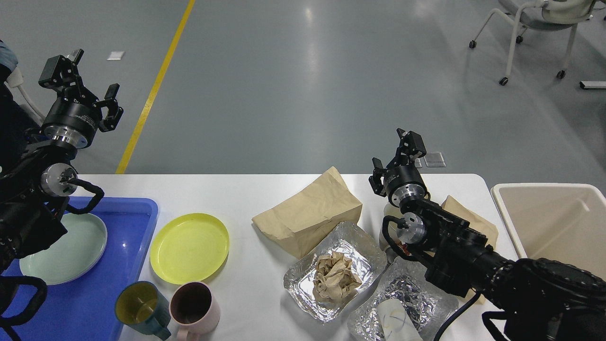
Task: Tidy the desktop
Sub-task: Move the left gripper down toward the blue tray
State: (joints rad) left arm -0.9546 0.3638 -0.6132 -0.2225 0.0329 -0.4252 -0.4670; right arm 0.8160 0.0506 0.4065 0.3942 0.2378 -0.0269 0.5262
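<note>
The white desktop [246,194] carries a yellow plate [190,247], a teal cup [142,308], a pink cup [195,310] and a crumpled brown paper bag [310,213]. One foil tray [336,270] holds a paper ball. A second foil tray [402,303] holds a white wad. My left gripper [81,81] hangs open and empty high over the table's far left edge. My right gripper [396,156] stands open and empty above the far edge, right of the bag. A second brown bag [466,218] is partly hidden behind the right arm.
A blue tray [123,227] at the left holds a pale green plate [66,255]. A beige bin [554,222] stands off the table's right end. A wheeled chair [535,28] is on the grey floor at the far right, and a yellow floor line [156,85] runs at the left.
</note>
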